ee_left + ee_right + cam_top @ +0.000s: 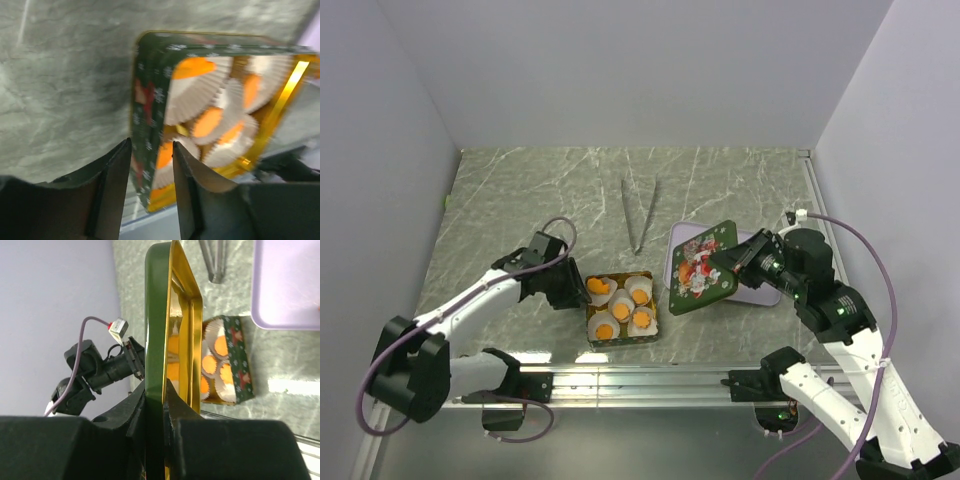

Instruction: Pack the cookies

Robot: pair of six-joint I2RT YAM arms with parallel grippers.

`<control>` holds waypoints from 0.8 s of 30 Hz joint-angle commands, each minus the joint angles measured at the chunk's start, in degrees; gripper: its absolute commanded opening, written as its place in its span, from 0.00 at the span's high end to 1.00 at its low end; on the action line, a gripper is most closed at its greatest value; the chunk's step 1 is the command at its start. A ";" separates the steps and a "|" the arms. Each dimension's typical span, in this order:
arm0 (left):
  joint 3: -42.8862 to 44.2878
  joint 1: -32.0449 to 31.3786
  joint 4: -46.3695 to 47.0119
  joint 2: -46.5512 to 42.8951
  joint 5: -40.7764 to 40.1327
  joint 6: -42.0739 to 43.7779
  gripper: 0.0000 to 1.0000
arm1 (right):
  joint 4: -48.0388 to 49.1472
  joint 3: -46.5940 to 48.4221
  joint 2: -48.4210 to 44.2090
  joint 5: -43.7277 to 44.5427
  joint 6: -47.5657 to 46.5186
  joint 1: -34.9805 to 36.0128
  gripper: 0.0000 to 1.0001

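Left gripper (pixel 149 150) jaws apart, straddling tin (pixel 146 90) wall, cookies (pixel 207 122) in paper cups (pixel 190 102) inside; right gripper (pixel 155 395) clamped on tilted lid (pixel 154 315), just right of tin

- Your left arm (pixel 470 300) reached from its base at the near left, forward and to the right, with the forearm low over the table.
- Your left gripper (pixel 150 145) pointed downward with its jaws partly parted. Its fingers (pixel 117 190) stood clear of each other, one to either side of the tin (pixel 145 100) wall, and no contact could be made out.
- Your right arm (pixel 840 320) rose from its base at the near right, elbow bent, with the wrist turned to the left.
- Your right gripper (pixel 155 390) was clamped on the edge of the lid (pixel 152 315), one finger pressed to each face. It held the lid tilted, off the table.
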 commanded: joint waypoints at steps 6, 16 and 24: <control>5.35 -4.05 -1.61 7.24 -9.58 2.00 0.71 | -3.07 0.69 -2.73 2.54 -1.73 -0.41 1.00; 12.19 -4.22 -3.45 13.47 -11.60 2.88 0.97 | -4.40 -1.51 -5.28 3.25 -1.56 -0.59 1.00; 23.36 -4.31 -6.78 23.49 -13.79 6.57 0.99 | -5.18 -1.34 -5.54 4.30 -2.26 -0.76 1.00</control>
